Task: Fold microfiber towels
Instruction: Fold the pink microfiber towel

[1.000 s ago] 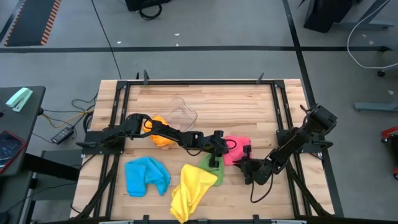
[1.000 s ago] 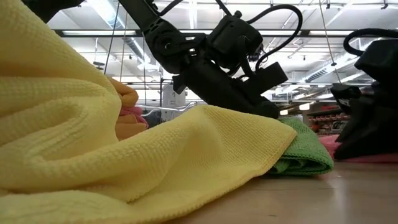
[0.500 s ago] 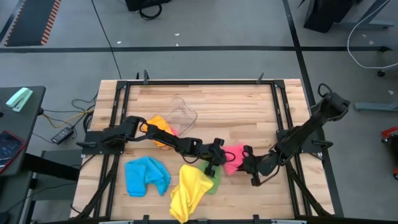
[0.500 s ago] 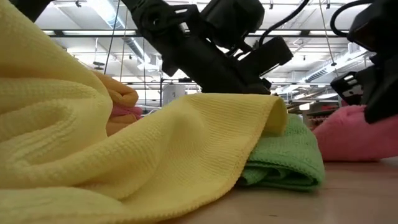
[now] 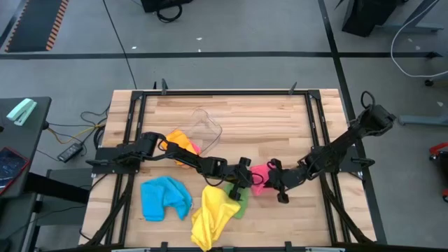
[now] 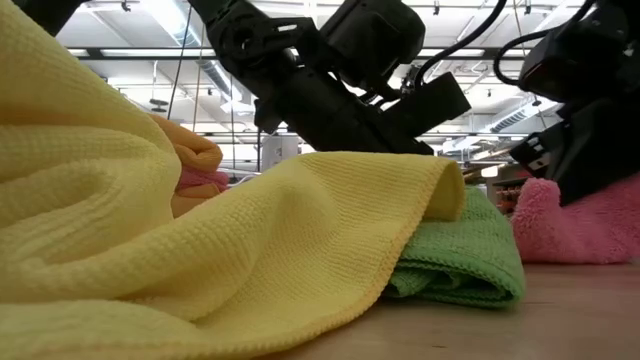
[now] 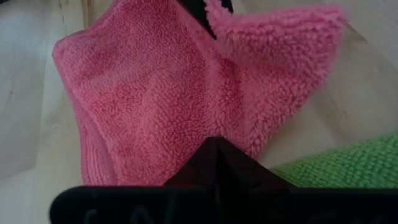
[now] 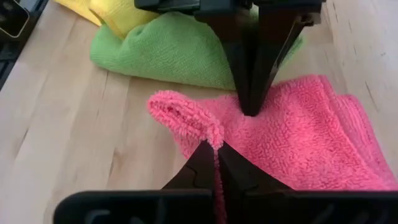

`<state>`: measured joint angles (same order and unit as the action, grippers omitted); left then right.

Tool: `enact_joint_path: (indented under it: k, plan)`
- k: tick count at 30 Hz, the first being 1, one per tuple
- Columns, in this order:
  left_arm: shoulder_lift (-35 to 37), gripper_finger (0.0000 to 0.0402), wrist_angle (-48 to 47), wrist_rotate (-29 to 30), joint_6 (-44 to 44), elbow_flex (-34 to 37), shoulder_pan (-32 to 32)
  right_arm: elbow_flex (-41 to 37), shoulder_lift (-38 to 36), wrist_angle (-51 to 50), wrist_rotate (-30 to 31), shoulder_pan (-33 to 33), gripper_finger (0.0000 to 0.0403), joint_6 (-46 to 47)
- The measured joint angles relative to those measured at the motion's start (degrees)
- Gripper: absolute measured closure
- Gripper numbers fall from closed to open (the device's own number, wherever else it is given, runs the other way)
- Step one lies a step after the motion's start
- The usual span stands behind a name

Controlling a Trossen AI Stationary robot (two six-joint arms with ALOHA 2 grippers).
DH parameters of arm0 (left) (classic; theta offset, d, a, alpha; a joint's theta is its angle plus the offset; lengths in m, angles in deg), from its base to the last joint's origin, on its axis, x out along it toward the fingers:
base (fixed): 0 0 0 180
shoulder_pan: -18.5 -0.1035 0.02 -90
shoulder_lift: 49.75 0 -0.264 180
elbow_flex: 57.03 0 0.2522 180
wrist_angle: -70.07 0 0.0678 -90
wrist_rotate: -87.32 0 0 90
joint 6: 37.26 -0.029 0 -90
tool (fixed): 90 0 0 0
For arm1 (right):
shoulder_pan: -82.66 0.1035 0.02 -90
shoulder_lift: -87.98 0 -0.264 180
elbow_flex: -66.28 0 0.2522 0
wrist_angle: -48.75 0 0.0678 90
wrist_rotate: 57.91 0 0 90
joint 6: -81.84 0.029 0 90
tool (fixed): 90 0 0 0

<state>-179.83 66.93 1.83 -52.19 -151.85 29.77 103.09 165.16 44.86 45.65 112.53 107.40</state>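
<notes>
Pink fluffy microfiber towel (image 5: 260, 176) lies between both low, outstretched arms on the wooden surface (image 5: 266, 119). The left claw (image 5: 246, 181) pinches its left edge. The right claw (image 5: 275, 183) is clenched on its right edge.

Your wooden table (image 5: 266, 119), orange towel (image 5: 180, 144), blue towel (image 5: 164, 197), yellow towel (image 5: 213, 213), green towel (image 5: 240, 201), pink towel (image 5: 260, 177), clear tub (image 5: 205, 126) lying on it.

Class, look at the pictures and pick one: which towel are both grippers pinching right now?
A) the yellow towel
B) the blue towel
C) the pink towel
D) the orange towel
C: both wrist views show the pink towel pinched, the right gripper shut on one raised edge and the left gripper shut on the opposite side.
</notes>
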Motion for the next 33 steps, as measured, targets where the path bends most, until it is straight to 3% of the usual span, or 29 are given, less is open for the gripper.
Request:
enact_joint_path:
  k: [6, 15, 25, 33]
  plan:
    - [0.0, 0.0375, 0.3, 0.0, 0.0, 0.0, 0.0, 1.1, 0.0, 0.1, -3.4, -3.9, 0.0395, -3.3]
    - [0.0, 0.0391, 0.3, 0.0, -1.0, 0.0, 0.0, 1.2, 0.0, -1.3, -7.5, -11.3, 0.0395, -8.0]
    - [-0.1, 0.038, 0.3, 0.4, -1.2, 0.0, -0.1, 0.8, 0.0, -1.5, -7.4, -15.2, 0.0388, -12.0]
    - [-0.1, 0.039, 0.2, 0.4, -0.9, 0.0, -0.1, 0.8, 6.9, 2.9, -8.1, -18.3, 0.0384, -13.8]
